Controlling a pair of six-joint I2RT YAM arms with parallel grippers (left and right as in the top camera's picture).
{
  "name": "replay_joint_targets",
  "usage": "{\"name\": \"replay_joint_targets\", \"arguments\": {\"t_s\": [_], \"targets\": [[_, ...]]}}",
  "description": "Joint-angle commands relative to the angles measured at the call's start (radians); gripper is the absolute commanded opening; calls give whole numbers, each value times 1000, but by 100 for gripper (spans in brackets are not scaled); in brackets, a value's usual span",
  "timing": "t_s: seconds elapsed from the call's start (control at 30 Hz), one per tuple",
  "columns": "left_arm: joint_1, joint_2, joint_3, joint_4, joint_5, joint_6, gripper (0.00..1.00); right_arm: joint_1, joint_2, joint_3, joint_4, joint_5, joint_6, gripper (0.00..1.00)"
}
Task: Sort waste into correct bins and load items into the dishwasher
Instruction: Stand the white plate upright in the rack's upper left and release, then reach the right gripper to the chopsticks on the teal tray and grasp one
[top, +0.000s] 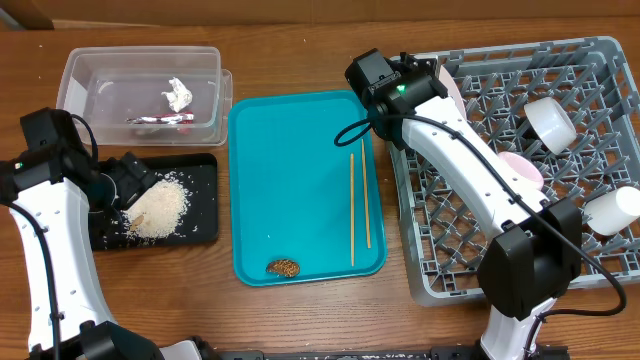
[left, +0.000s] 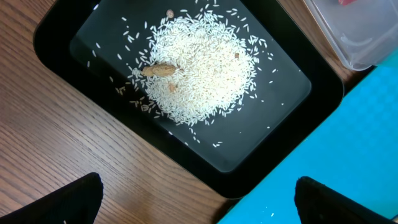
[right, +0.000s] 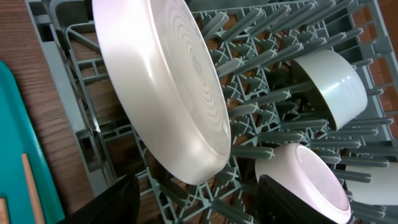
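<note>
The clear tub at the back left holds the crumpled tissue and the red-and-white wrapper. The black tray holds a pile of rice with a small tan bit in it. My left gripper is open and empty above that tray's corner. Two chopsticks and the brown lump lie on the teal tray. My right gripper is open beside the white plate, which stands on edge in the grey rack.
The rack also holds a white bowl, a pale bowl and a small cup. The teal tray sits between the black tray and the rack. The clear tub's corner is close to the black tray.
</note>
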Motion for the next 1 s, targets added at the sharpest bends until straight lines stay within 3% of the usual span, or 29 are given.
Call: {"name": "replay_joint_targets", "arguments": {"t_s": [0.0, 0.23, 0.43, 0.6, 0.73, 0.97], "targets": [[-3, 8, -5, 1, 4, -17, 100, -5, -11, 5, 0, -1, 8, 62], [-3, 8, -5, 1, 4, -17, 100, 7, -12, 5, -4, -124, 0, 63], [-3, 8, -5, 2, 4, -17, 100, 37, -73, 8, 21, -442, -14, 68], [-3, 8, -5, 5, 4, -17, 100, 82, -125, 9, 103, -772, -211, 76], [-3, 8, -5, 5, 4, -17, 100, 105, -114, 8, 70, -807, -218, 84], [-3, 8, -5, 5, 4, -17, 100, 104, -95, -90, 84, -813, -184, 89]]}}
